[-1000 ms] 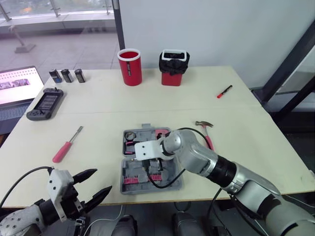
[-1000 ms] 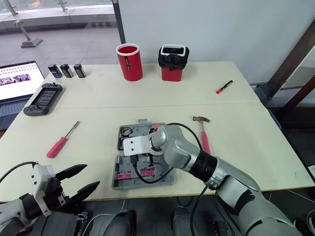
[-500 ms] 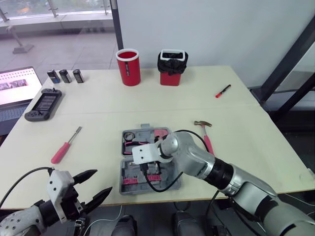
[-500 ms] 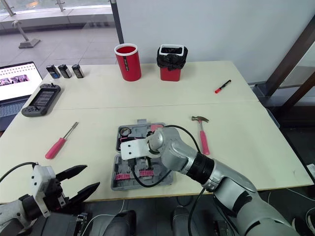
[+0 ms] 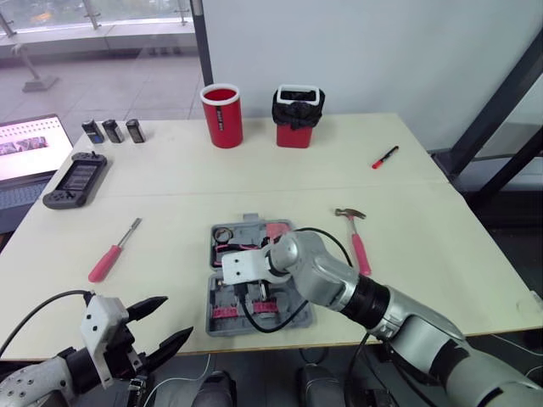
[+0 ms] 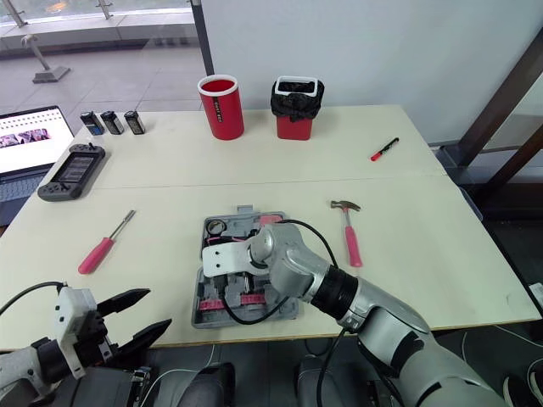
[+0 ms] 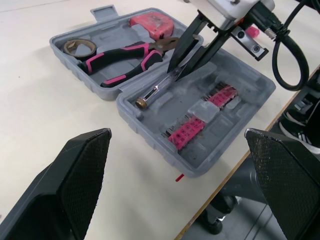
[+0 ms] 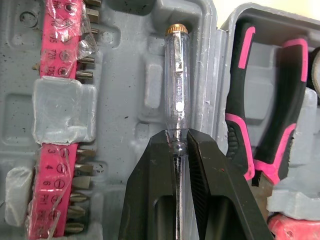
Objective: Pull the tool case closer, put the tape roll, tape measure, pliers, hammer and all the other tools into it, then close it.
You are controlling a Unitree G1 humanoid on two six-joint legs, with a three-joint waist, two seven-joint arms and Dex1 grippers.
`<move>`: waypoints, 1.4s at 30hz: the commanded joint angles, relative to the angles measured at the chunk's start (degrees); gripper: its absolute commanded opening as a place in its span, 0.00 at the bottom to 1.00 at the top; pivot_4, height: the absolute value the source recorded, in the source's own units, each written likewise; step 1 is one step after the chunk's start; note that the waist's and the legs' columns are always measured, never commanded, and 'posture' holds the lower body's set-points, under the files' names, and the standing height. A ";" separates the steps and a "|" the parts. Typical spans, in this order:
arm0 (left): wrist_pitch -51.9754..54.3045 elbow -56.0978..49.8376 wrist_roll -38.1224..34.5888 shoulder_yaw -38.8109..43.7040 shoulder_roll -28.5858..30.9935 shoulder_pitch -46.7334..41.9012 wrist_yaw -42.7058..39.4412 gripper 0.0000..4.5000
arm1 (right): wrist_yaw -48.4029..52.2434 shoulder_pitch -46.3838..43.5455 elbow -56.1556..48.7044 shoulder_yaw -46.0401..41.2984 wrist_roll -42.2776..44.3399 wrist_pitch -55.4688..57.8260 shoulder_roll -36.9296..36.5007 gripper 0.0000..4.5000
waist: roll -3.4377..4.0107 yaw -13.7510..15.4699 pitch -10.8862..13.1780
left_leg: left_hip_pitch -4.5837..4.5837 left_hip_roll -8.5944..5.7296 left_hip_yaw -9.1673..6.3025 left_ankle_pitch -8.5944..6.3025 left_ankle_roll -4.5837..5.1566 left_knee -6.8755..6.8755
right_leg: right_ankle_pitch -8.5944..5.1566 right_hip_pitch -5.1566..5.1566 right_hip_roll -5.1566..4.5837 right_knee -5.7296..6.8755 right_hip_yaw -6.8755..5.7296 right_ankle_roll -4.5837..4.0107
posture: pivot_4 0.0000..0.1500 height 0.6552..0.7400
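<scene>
Table [image 5: 170,178] of pale cream carries a grey tool case [image 7: 240,107], lying open with both halves flat. Beyond the case, well apart from it, stand a red cup [image 5: 222,114] and a red bin [image 5: 299,117] lined with a black bag. Over the case's near half the right gripper [image 8: 178,136] points down, its two black fingers pinched narrow on the shaft of a clear-handled screwdriver [image 8: 177,85]. The screwdriver lies in that half along the hinge, beside pink strips of bits [image 7: 190,131]. Left of the case and nearer the robot, the left gripper [image 5: 167,322] hovers with its fingers spread wide and empty. A pink-handled hammer [image 5: 356,242] lies on the table just right of the case, apart from it. A red-handled screwdriver [image 5: 110,254] lies well to the case's left. In the case's far half sit the pliers [image 7: 130,55], the tape measure [image 7: 152,22] and the tape roll [image 7: 80,47].
</scene>
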 commanded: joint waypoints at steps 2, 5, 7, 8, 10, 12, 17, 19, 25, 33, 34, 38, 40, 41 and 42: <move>-0.63 -1.91 -0.47 1.96 0.46 0.86 -0.26 1.00 | -0.61 -0.38 -0.17 -0.50 -0.67 -1.18 0.84 0.01 | 0.00 0.00 0.00 | 0.00 0.00 0.00 0.00 0.00 0.00 | 0.00 0.00 0.00 0.00 0.00 0.00 | 1.00 1.00; -0.73 -1.83 -0.36 1.96 0.36 0.97 -0.15 1.00 | -1.38 -0.31 -0.20 -0.95 -0.85 -1.70 0.91 0.11 | 0.00 0.00 0.00 | 0.00 0.00 0.00 0.00 0.00 0.00 | 0.00 -0.01 0.00 0.00 0.00 0.00 | 1.00 1.00; -0.74 -1.74 -0.33 1.88 0.33 0.88 -0.10 1.00 | -1.47 -0.32 -0.33 -1.08 -0.82 -1.93 0.84 0.29 | 0.00 0.00 0.00 | 0.00 0.00 0.00 0.00 0.00 -0.01 | 0.00 -0.01 0.00 0.00 0.00 0.00 | 1.00 1.00; -0.74 -1.66 -0.31 1.81 0.32 0.81 -0.09 1.00 | -1.35 -0.34 -0.49 -1.10 -0.84 -1.89 0.76 0.39 | 0.00 -0.03 0.00 | 0.00 0.00 0.00 0.00 0.00 -0.01 | 0.00 -0.02 0.00 0.00 0.00 0.00 | 1.00 1.00; -0.73 -1.43 -0.22 1.50 0.31 0.54 -0.10 1.00 | -1.08 -0.56 -1.36 -1.12 -1.25 -2.29 0.05 0.60 | 0.00 -0.02 0.00 | 0.00 0.00 0.00 0.00 0.00 0.00 | 0.01 -0.02 0.00 0.01 0.00 -0.02 | 1.00 1.00; -0.64 -1.39 -0.19 1.14 0.29 0.32 -0.07 1.00 | 1.23 -0.61 -4.95 -2.73 0.25 -1.16 -1.36 0.70 | 0.00 0.04 0.00 | 0.00 0.00 0.00 0.00 0.00 0.02 | 0.01 -0.02 -0.01 0.00 0.00 -0.02 | 1.00 1.00; -0.65 -1.18 -0.21 0.99 0.24 0.02 -0.14 1.00 | 4.37 0.41 -10.85 -8.16 5.57 -1.66 -3.41 0.70 | 0.00 0.03 0.00 | -0.03 -0.01 0.00 0.00 -0.01 -0.03 | 0.00 -0.02 -0.03 -0.04 -0.01 -0.01 | 1.00 1.00; -0.69 -1.07 -0.20 0.94 0.16 -0.14 -0.15 1.00 | 1.75 3.34 -11.80 -14.34 10.48 -6.05 -2.13 0.70 | -0.01 0.04 0.00 | -0.03 0.00 0.00 0.00 -0.01 -0.04 | 0.00 -0.03 -0.01 -0.04 0.00 -0.01 | 1.00 1.00; -0.69 -0.01 0.05 0.54 0.32 -1.37 -0.34 1.00 | 5.54 7.10 -8.82 -18.40 18.26 -7.65 -3.79 0.52 | -0.01 0.05 -0.01 | -0.02 0.00 0.00 0.00 -0.01 0.01 | 0.00 0.02 -0.02 -0.06 0.00 -0.01 | 1.00 1.00; -0.69 0.40 0.42 -0.09 0.22 -2.18 -0.43 1.00 | 2.86 9.50 -3.30 -16.74 19.09 -13.69 -2.06 0.00 | -0.01 0.03 -0.01 | -0.01 0.01 0.00 0.00 0.00 -0.03 | 0.00 0.01 0.00 -0.04 0.00 -0.01 | 1.00 1.00; -0.70 0.41 0.45 -0.03 0.27 -2.15 -0.47 1.00 | 2.40 9.64 -2.48 -16.70 18.94 -13.99 -1.76 0.00 | -0.01 0.05 -0.01 | -0.01 0.00 0.00 0.00 0.00 -0.03 | 0.00 0.01 0.00 -0.04 0.00 -0.01 | 1.00 1.00; -0.79 0.43 0.46 0.60 0.54 -1.97 -0.67 1.00 | 0.17 10.50 -0.59 -16.85 18.48 -14.48 -0.79 0.00 | -0.01 0.05 -0.01 | -0.02 0.00 0.00 0.00 0.00 0.00 | 0.01 0.02 0.00 -0.04 0.00 -0.01 | 1.00 1.00; -0.83 0.45 0.39 0.80 0.62 -1.95 -0.81 1.00 | -1.02 10.65 0.13 -16.89 18.21 -14.70 -0.39 0.00 | -0.01 0.05 -0.01 | -0.01 0.00 0.00 0.00 0.00 0.00 | 0.01 0.03 0.00 -0.04 0.00 -0.01 | 1.00 1.00; -0.82 0.52 0.26 0.84 0.70 -2.06 -0.96 1.00 | -1.85 10.67 0.68 -16.94 17.94 -15.31 -0.16 0.00 | -0.01 0.05 -0.01 | -0.01 0.00 0.00 0.00 0.00 0.00 | 0.01 0.03 0.00 -0.04 0.00 -0.01 | 1.00 1.00; -0.80 0.58 0.08 0.87 0.73 -2.16 -1.15 1.00 | -2.44 10.67 1.14 -16.88 17.69 -16.18 -0.04 0.00 | -0.01 0.05 -0.01 | -0.01 0.00 0.00 0.00 0.00 0.00 | 0.01 0.02 0.00 -0.04 0.00 -0.01 | 1.00 1.00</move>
